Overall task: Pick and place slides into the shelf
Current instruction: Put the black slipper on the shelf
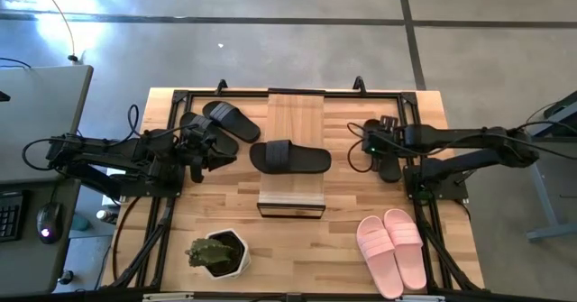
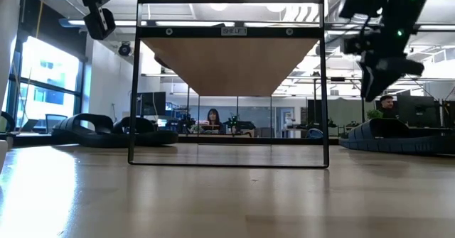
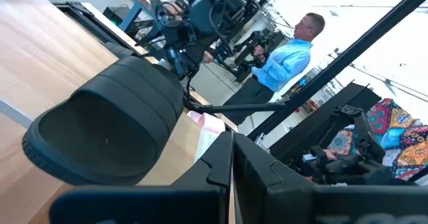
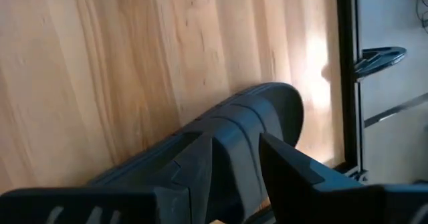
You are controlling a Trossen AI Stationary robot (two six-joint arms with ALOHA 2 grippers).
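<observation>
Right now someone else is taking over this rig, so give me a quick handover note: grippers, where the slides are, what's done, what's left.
Left gripper: shut, empty, beside the black slides left of the shelf.
Right gripper: open, over the black slide on the table to the right of the shelf, not yet gripping.
Slides: one black slide lies across the shelf's wood top. One black slide lies to the left with another partly hidden under the left arm. The pink pair sits at the front right.
Done: one slide on the shelf.
Left: every other slide.
</observation>
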